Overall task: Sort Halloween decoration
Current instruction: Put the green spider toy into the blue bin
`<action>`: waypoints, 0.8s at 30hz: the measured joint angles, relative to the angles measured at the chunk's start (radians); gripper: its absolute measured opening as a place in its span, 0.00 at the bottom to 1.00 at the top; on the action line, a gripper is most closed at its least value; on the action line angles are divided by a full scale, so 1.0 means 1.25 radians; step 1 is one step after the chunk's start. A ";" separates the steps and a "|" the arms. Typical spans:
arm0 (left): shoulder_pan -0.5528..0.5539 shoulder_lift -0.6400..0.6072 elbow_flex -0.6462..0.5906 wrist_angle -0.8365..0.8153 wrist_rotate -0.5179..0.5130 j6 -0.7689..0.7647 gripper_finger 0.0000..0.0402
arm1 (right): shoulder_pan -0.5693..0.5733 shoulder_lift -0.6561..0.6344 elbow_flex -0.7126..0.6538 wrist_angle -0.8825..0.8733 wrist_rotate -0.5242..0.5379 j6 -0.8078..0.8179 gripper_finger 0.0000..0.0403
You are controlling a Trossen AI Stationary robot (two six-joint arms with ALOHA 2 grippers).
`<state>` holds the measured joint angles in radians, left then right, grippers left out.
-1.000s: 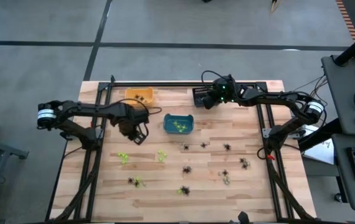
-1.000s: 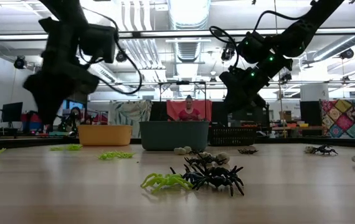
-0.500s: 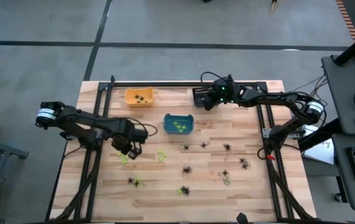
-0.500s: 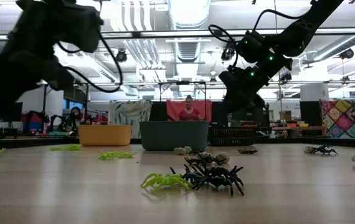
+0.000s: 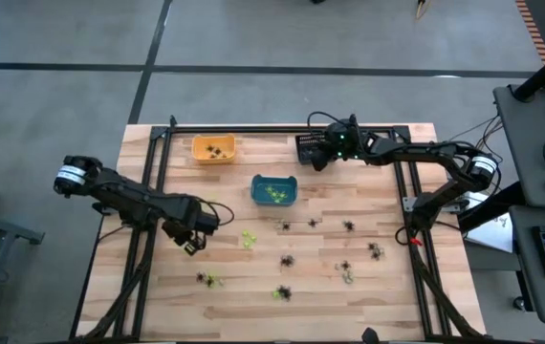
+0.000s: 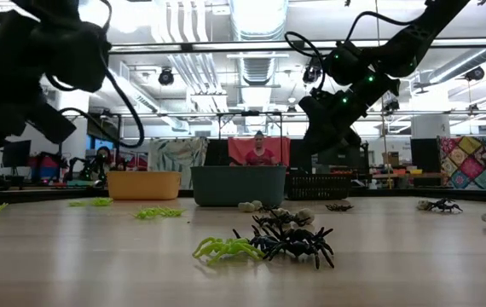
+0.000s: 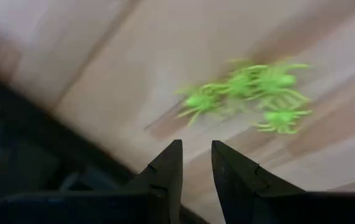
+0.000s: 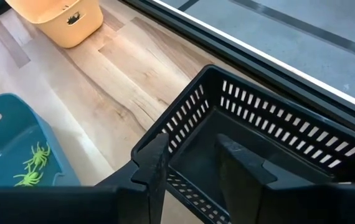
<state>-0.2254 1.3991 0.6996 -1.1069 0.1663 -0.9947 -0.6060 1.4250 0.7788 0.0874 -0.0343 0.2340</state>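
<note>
Your left gripper (image 7: pixel 195 163) hovers low over the bench (image 5: pixel 253 287), fingers a narrow gap apart and holding nothing, with a cluster of lime green spiders (image 7: pixel 252 96) lying just ahead of its tips. Farther out from it, more green and black spiders (image 5: pixel 285 260) lie scattered across the boards, and a few green ones rest in the teal bin (image 5: pixel 273 190). Your right gripper (image 8: pixel 190 163) hangs over the black bin (image 8: pixel 271 149), fingers moderately apart and empty, the orange bin (image 8: pixel 59 18) well beyond it.
</note>
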 joint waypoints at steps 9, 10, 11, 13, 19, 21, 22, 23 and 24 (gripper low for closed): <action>-0.134 -0.035 0.003 0.033 -0.152 0.165 0.17 | 0.000 0.000 0.000 0.000 0.000 0.000 0.30; -0.147 -0.040 0.002 0.035 -0.164 0.168 0.17 | 0.002 0.000 0.000 0.000 0.000 0.001 0.30; -0.160 -0.047 -0.002 0.039 -0.169 0.172 0.17 | 0.003 0.000 0.000 0.000 0.000 0.001 0.30; -0.189 -0.059 -0.013 0.055 -0.176 0.188 0.17 | 0.009 0.000 0.000 0.000 0.000 0.001 0.31; -0.252 -0.113 -0.078 0.154 -0.246 0.197 0.17 | 0.029 0.000 0.000 0.000 0.000 0.001 0.30; -0.258 -0.128 -0.099 0.163 -0.252 0.193 0.17 | 0.035 0.000 0.000 0.000 0.000 0.001 0.31; -0.258 -0.136 -0.108 0.163 -0.253 0.191 0.17 | 0.038 0.000 0.000 0.000 0.000 0.001 0.31; -0.258 -0.144 -0.116 0.164 -0.254 0.190 0.17 | 0.041 0.000 0.000 0.000 0.000 0.001 0.31; -0.257 -0.152 -0.124 0.163 -0.254 0.189 0.17 | 0.043 0.000 0.000 0.000 0.000 0.001 0.30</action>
<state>-0.5472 1.2095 0.5442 -0.9028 -0.1513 -0.7582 -0.5517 1.4246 0.7788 0.0872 -0.0341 0.2348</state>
